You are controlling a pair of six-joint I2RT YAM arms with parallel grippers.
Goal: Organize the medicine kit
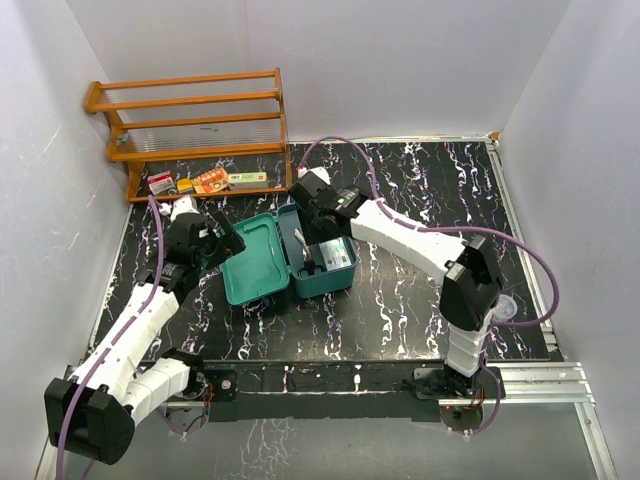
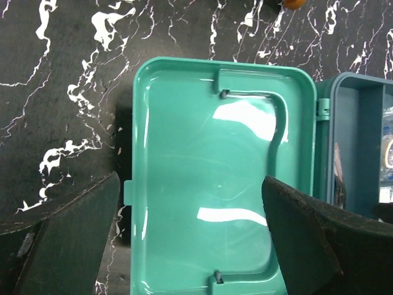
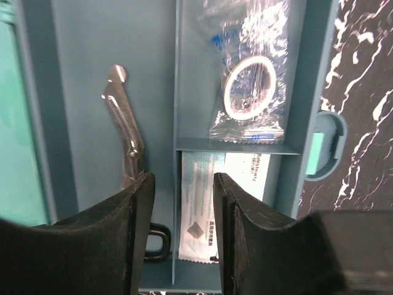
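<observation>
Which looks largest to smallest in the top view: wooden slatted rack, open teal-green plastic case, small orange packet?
Largest: wooden slatted rack; then open teal-green plastic case; smallest: small orange packet.

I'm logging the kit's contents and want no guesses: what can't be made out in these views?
- Right wrist view: handles of the scissors, hidden by the right gripper.
- Right wrist view: print on the white packet, too small to read.
- Top view: small items on the wooden rack, too small to identify.
- Left wrist view: base of the medicine kit, cut off by the right edge.
</observation>
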